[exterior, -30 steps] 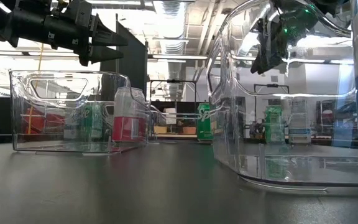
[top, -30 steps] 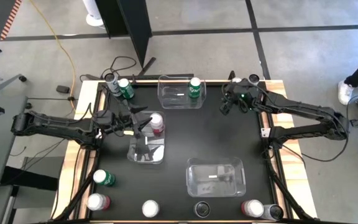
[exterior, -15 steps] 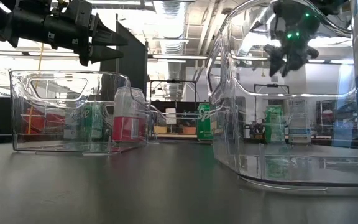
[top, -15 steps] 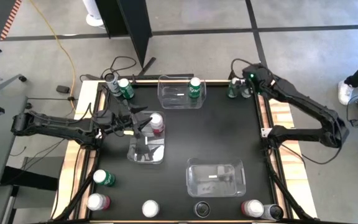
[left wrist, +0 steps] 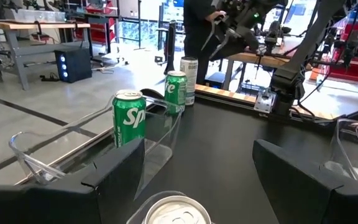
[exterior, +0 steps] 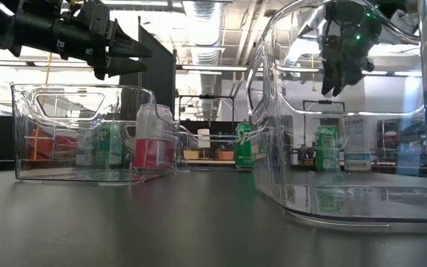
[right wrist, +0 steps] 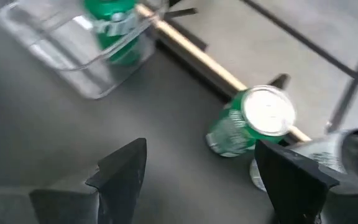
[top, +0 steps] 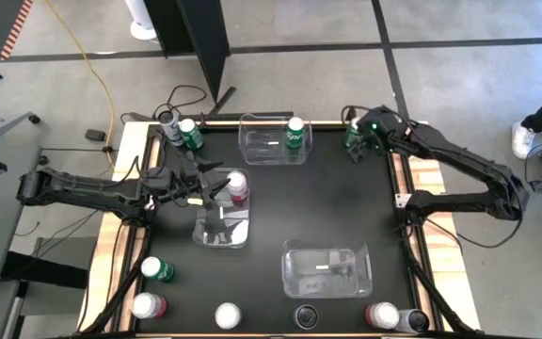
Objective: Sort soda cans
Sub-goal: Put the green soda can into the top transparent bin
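My left gripper point(top: 222, 191) point(left wrist: 194, 177) hangs open above the middle-left clear bin point(top: 216, 232). Its fingers are higher than a red-pink can point(top: 238, 186) point(left wrist: 171, 213), which stands upright in that bin, and touch nothing. My right gripper point(top: 355, 147) point(right wrist: 197, 180) is open and points down over the table's far right corner. It is just short of a green can point(top: 352, 130) point(right wrist: 252, 123) that stands there beside a grey can point(right wrist: 353, 155). Another green can point(top: 295, 132) stands in the far bin point(top: 262, 143).
A green can point(top: 192, 133) and a dark can point(top: 167, 120) stand at the far left corner. Several cans line the near edge, among them green point(top: 156, 269), red-pink point(top: 147, 305) and dark point(top: 306, 315). A third clear bin point(top: 327, 266) sits near right. The table's middle is bare.
My right gripper has swung from over the table toward the far right corner and tipped to point down over the cans there, staying open. My left gripper and the cans have kept still.
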Tool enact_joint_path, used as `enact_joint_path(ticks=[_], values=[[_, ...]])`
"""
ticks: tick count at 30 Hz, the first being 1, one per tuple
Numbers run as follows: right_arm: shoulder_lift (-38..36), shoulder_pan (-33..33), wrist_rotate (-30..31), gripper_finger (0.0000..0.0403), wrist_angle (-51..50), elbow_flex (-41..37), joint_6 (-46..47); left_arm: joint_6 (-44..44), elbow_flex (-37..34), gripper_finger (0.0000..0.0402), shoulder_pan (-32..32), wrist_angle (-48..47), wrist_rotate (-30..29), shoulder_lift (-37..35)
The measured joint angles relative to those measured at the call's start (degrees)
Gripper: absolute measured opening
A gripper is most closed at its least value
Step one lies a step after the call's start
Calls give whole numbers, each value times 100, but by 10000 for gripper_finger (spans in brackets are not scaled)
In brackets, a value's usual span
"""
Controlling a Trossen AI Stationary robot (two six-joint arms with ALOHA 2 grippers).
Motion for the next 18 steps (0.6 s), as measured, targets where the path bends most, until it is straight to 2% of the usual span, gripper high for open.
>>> enact_joint_path(ticks=[4, 11, 18], values=[[0, -322, 407, 317, 71, -2, 499, 0, 0, 295, 0, 2, 0, 0], [2, -1271, 622, 317, 75, -2, 1006, -26, 0, 295, 2, 9, 1, 0], [98, -1253, 726, 325, 329, -2, 1523, -34, 0, 295, 1, 32, 2, 0]])
